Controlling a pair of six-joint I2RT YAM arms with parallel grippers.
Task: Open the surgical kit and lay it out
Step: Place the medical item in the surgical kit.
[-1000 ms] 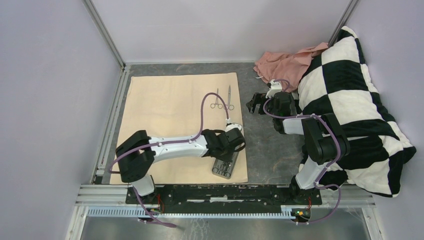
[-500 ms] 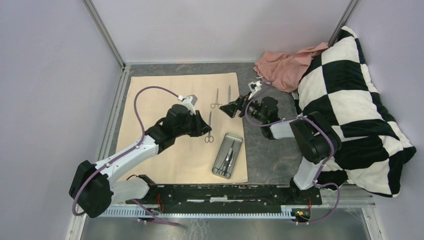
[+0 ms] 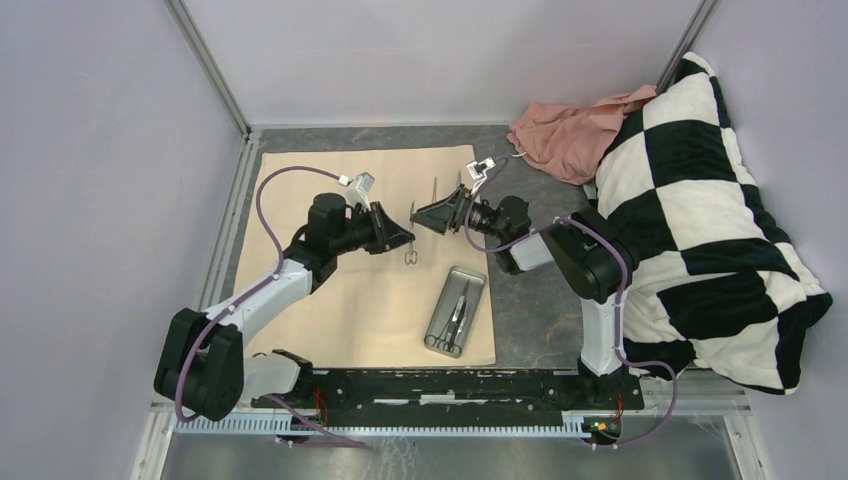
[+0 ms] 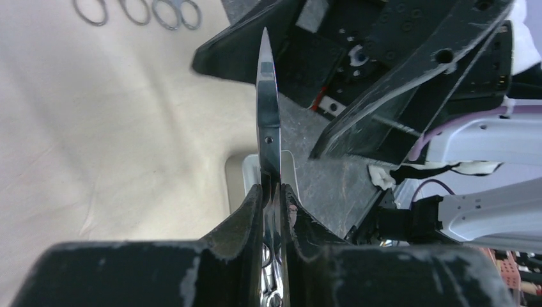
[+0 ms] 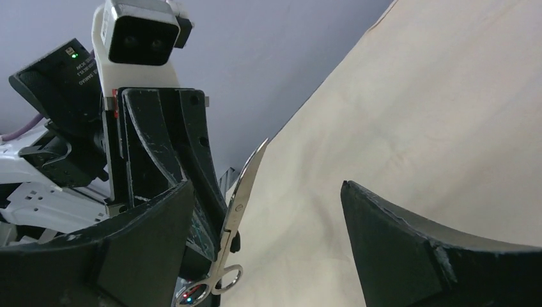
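The beige cloth [image 3: 320, 200] lies spread flat. The steel tray [image 3: 478, 285] sits at its near right corner with instruments [image 3: 455, 318] inside. Two more instruments [image 3: 435, 190] lie at the far side; their ring handles [image 4: 96, 9] show in the left wrist view. My left gripper [image 3: 403, 238] [image 4: 273, 192] is shut on a pair of silver scissors [image 3: 411, 245] [image 4: 268, 96] and holds them above the cloth, blades pointing out. My right gripper [image 3: 425, 215] [image 5: 268, 236] is open and faces the left one, with the scissors [image 5: 240, 204] close by its left finger [image 5: 147, 249].
A pink cloth [image 3: 565, 125] lies bunched at the far right. A black-and-white checkered pillow [image 3: 700, 200] fills the right side. A metal rail [image 3: 450, 385] runs along the near edge. Walls close in at left and back.
My left gripper lifted the scissors from the tray and carried them left and farther back over the cloth. My right gripper swung left over the cloth's edge to meet them.
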